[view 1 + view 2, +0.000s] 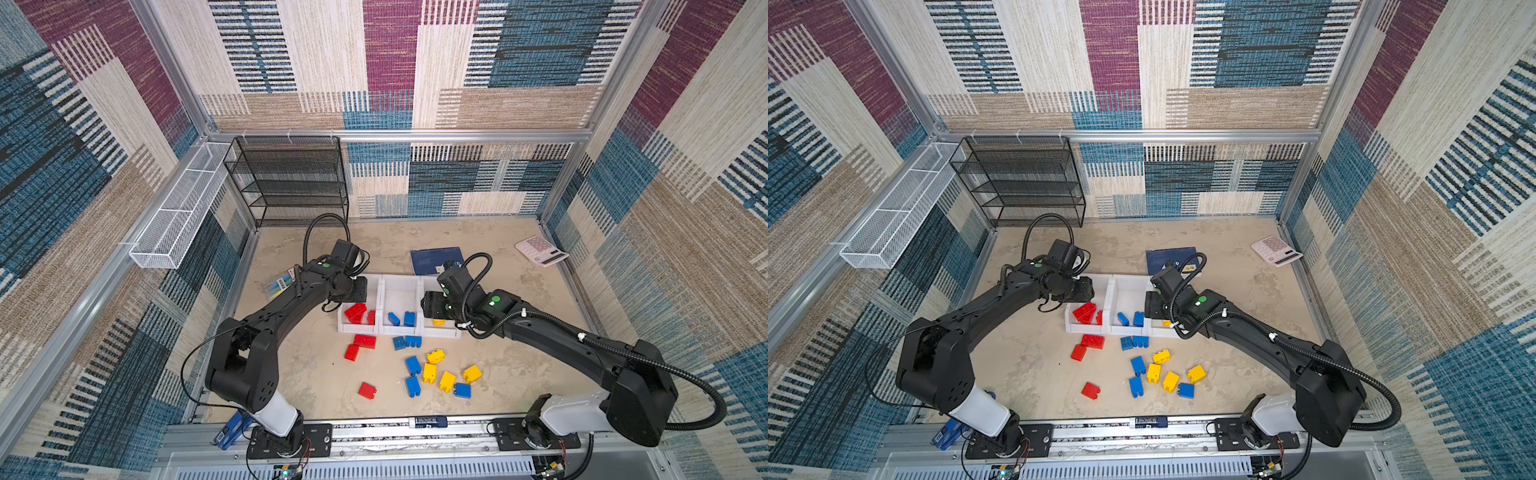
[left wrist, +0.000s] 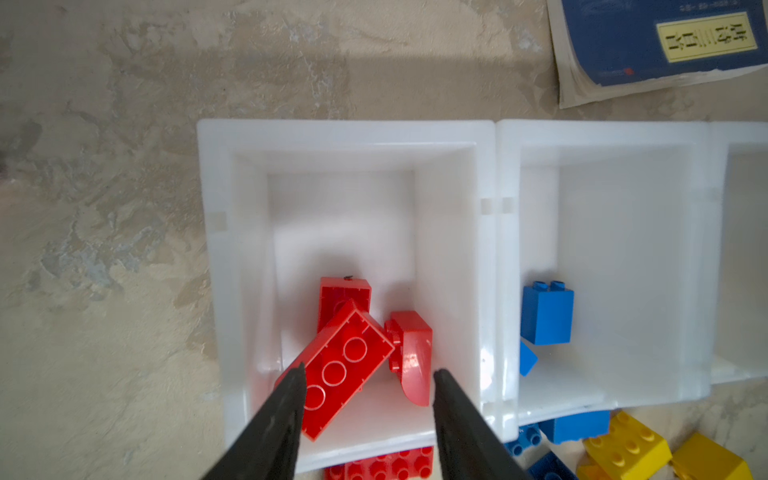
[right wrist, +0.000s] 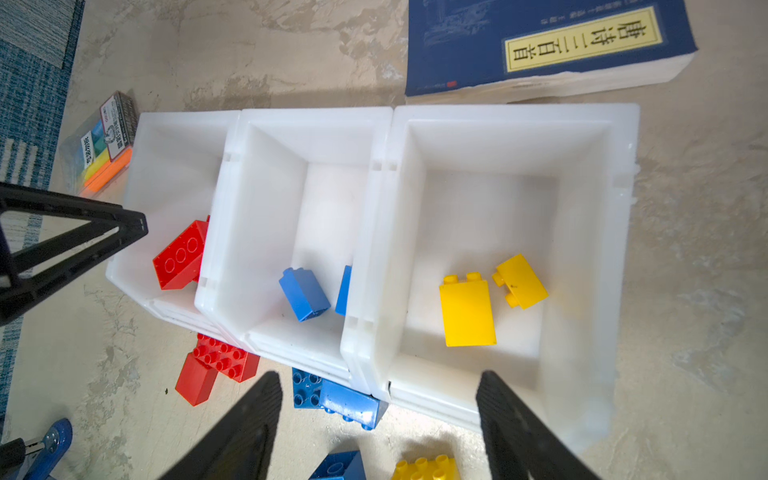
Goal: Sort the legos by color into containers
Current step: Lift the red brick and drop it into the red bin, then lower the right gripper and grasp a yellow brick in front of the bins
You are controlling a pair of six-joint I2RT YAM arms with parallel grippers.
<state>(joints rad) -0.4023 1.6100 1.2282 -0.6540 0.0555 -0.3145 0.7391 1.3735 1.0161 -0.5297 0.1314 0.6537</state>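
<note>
Both drops look done, left fingers (image 2: 286, 407) spread over the red container (image 2: 216, 257), right fingers (image 3: 253, 411) spread over the yellow container (image 3: 623, 137); next, fetch loose legos (image 1: 429, 372) off the desk (image 1: 316, 386).

- Left claw (image 2: 370, 374): jaws parted above the red-brick bin (image 2: 216, 249). A tilted long red brick (image 2: 345, 365) lies directly beneath, with a curved red piece (image 2: 411, 357) beside one jaw.
- Ahead of it, that bin's floor is bare.
- Right claw (image 3: 379, 378): jaws wide over the front corner of the yellow-brick bin (image 3: 590, 249). Two yellow bricks (image 3: 467, 311) lie ahead with bare floor around them.
- Blue bricks (image 3: 345, 399) crowd the tabletop beneath it.
</note>
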